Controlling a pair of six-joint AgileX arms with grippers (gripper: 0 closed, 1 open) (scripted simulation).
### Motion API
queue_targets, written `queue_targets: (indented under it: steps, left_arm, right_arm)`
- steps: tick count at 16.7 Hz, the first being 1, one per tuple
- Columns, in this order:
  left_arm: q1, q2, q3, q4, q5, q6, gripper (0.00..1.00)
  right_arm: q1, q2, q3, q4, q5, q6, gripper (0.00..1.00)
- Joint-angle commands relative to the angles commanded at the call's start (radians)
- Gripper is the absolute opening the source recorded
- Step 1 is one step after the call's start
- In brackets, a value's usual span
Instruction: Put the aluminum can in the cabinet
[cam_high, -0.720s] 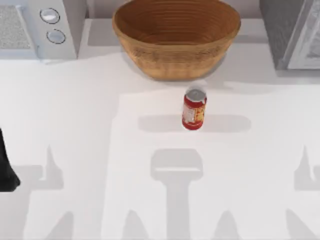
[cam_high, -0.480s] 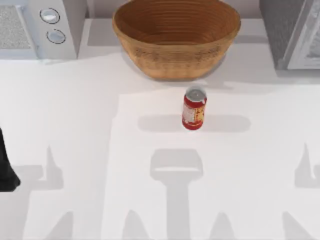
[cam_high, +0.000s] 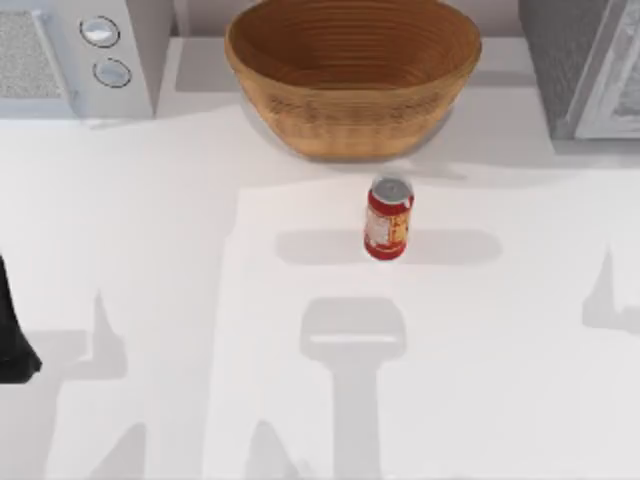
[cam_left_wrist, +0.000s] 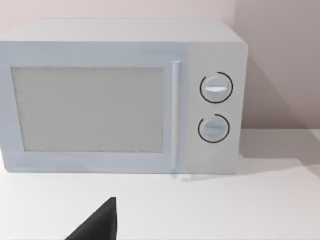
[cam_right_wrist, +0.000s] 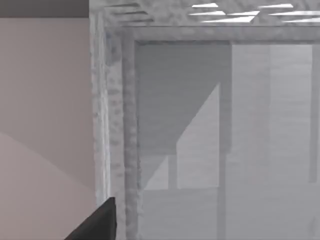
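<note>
The can (cam_high: 388, 218) stood upright near the middle of the white worktop (cam_high: 150, 250), just in front of the wicker bowl (cam_high: 352, 75) and apart from it. The cabinet (cam_high: 585, 65) sat at the worktop's far right corner, well apart from the can; the right wrist view faced its pale framed door panel (cam_right_wrist: 200, 130) and speckled edge closely. A white microwave (cam_high: 75, 55) with two round knobs occupied the far left corner, and the left wrist view looked straight at its front (cam_left_wrist: 120, 100). The left arm (cam_high: 12, 330) showed as a dark shape at the left edge of the worktop. A dark finger (cam_left_wrist: 97, 224) of the left tool and one (cam_right_wrist: 97, 222) of the right tool showed at each wrist view's edge; whether either tool was released or clenched could not be told.
</note>
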Motion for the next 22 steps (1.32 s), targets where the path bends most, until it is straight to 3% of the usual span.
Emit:
queue_targets:
  steps: [22]
  left_arm:
    - [0.000, 0.000, 0.000, 0.000, 0.000, 0.000, 1.00]
  right_arm:
    - [0.614, 1.718, 0.490, 1.044, 0.615, 0.034, 1.00]
